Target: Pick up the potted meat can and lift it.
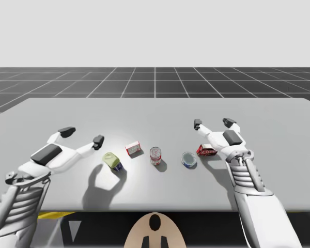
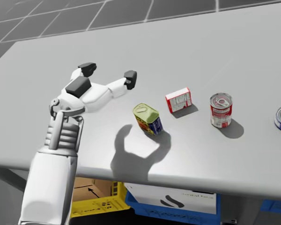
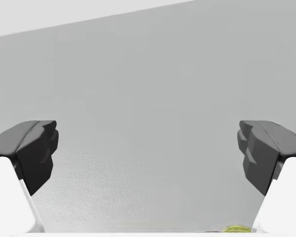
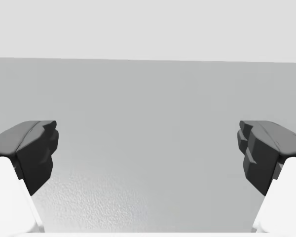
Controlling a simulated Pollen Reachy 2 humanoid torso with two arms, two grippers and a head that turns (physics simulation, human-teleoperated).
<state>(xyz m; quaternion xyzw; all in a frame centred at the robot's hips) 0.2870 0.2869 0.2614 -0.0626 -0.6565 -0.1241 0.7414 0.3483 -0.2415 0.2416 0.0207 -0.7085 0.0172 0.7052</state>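
Robot's left gripper (image 1: pixel 82 137) spread wide near the potted meat can (image 2: pixel 147 118)

A humanoid robot sits at a grey table (image 1: pixel 155 111) with a row of five small groceries in front of it. The potted meat can is at the left end of that row, near the table's front edge. It is a short tin with a rounded-rectangular yellow-green lid facing up and blue and yellow sides. It stands on its base, and the lid's long axis runs diagonally, from back left to front right. Whether it leans slightly cannot be told.

The left arm enters from the lower left, with the forearm angled across the table toward the can. Its hand hovers above the surface, to the left of the can and a little farther back. The two dark-tipped fingers are spread far apart with nothing between them. The nearer fingertip is close to the can but apart from it, and the hand's shadow falls just in front of the can.

To the can's right are a small red and white box (image 1: pixel 133 149), a red and white round can (image 1: pixel 155 155), a flat blue round tin (image 1: pixel 189 158) and a red box (image 1: pixel 206 150). The right arm reaches straight ahead from the lower right. The right gripper (image 1: pixel 213 123) also has its fingers spread with nothing between them, and it points away beyond the red box.
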